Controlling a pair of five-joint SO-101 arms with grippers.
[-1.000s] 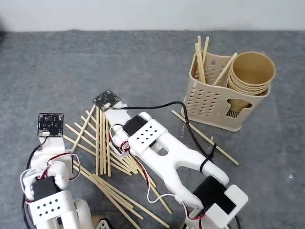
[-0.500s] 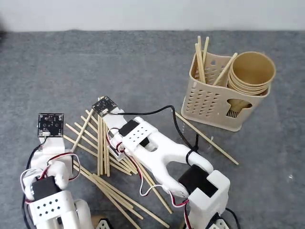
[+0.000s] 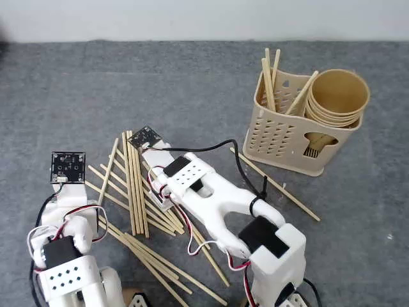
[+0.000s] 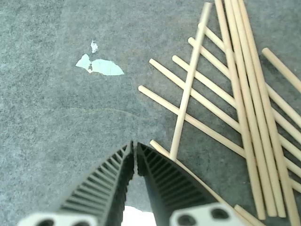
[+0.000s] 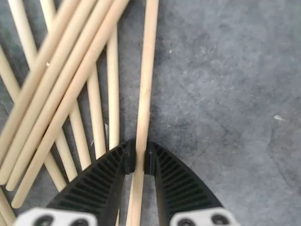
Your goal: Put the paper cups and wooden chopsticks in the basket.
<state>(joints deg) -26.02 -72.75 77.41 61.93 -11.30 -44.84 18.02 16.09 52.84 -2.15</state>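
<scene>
Grey felted table (image 3: pixel 192 83) was seen | pile of wooden chopsticks (image 3: pixel 133 185) was found strewn crosswise on it, close by the arms | beige basket (image 3: pixel 275 137) was stood on it, far right | single chopstick (image 3: pixel 294 200) was laid flat just beside the basket | pale scrap (image 4: pixel 101 67) was spotted on it near the pile

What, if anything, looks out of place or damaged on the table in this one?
A pale, ragged patch marks the grey mat near the left gripper; whether scrap or worn spot, I cannot tell. One chopstick lies alone by the basket, apart from the loose pile.
</scene>
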